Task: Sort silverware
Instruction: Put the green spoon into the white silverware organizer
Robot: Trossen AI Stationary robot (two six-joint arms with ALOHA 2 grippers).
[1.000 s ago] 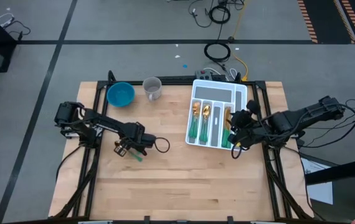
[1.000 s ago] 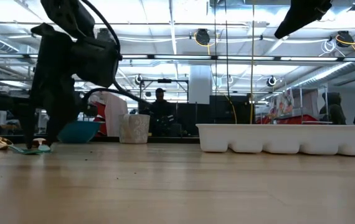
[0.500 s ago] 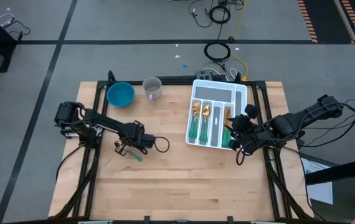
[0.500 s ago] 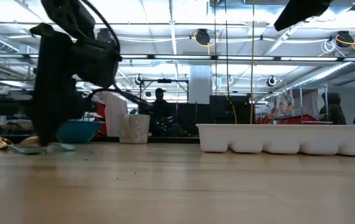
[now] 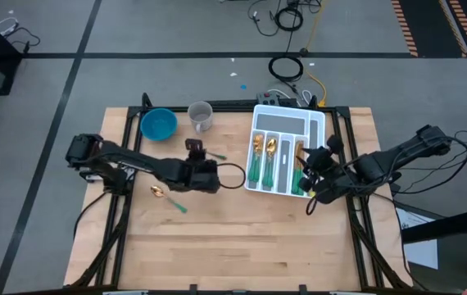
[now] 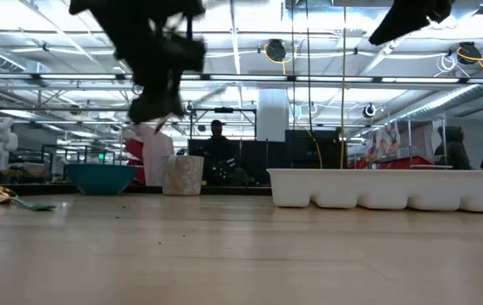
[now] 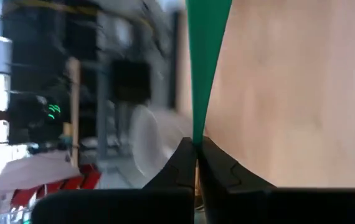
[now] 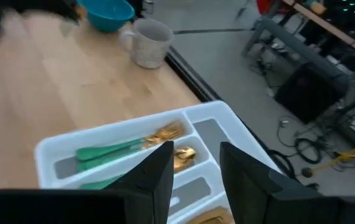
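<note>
Worktop [image 5: 233, 238]: wooden; one spoon [image 5: 168, 197] left lying at 9 o'clock.
Tray [image 5: 319, 124]: white, at 2 o'clock; sorted silverware [image 5: 268, 164] inside.
Left end effector [image 7: 196, 151]: lifted mid-worktop, closed on green-handled piece [image 7: 205, 37]; the carry is underway, and next comes its matching compartment.
Right end effector [image 8: 193, 163]: part-open, empty, over the tray.

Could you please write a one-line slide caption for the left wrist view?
Left claw shut on a green-handled utensil, held above the wooden table.
</note>
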